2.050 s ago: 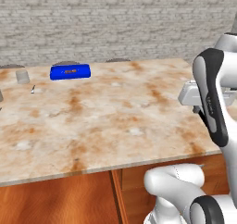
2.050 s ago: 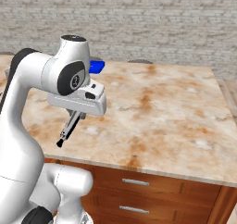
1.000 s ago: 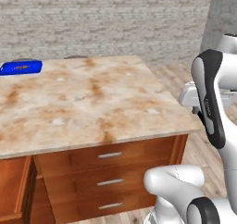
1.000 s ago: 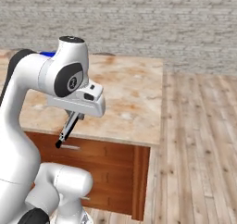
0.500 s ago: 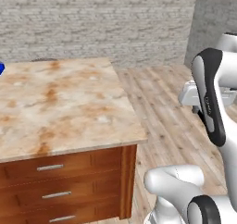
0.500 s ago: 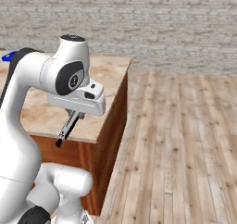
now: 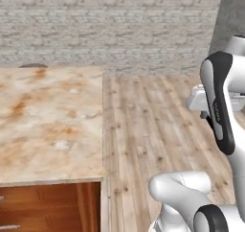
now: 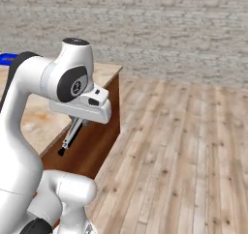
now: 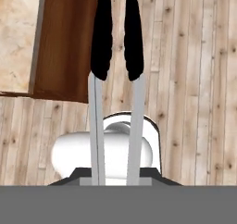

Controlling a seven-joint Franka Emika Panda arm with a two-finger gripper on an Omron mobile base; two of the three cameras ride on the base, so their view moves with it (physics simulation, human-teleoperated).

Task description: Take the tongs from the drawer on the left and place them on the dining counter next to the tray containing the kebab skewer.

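- My gripper (image 8: 73,123) has its jaws clamped on the tongs (image 9: 115,86); in the right base view they hang below the hand, left of centre, black end lowest.
- In the hand view I see two grey arms running up to black tips over plank floor (image 9: 194,79).
- The dining counter (image 7: 48,121) fills the left of the left base view.
- A grey brick wall (image 8: 160,30) crosses the top.

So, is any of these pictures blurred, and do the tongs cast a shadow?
Left base view: soft, the dining counter marbling smeared, lighting flat. Right base view: equally soft; the tongs hang below the gripper, no shadow to be seen. Hand view: sharper, the tongs' black ends crisp against the wooden floor, no glare.
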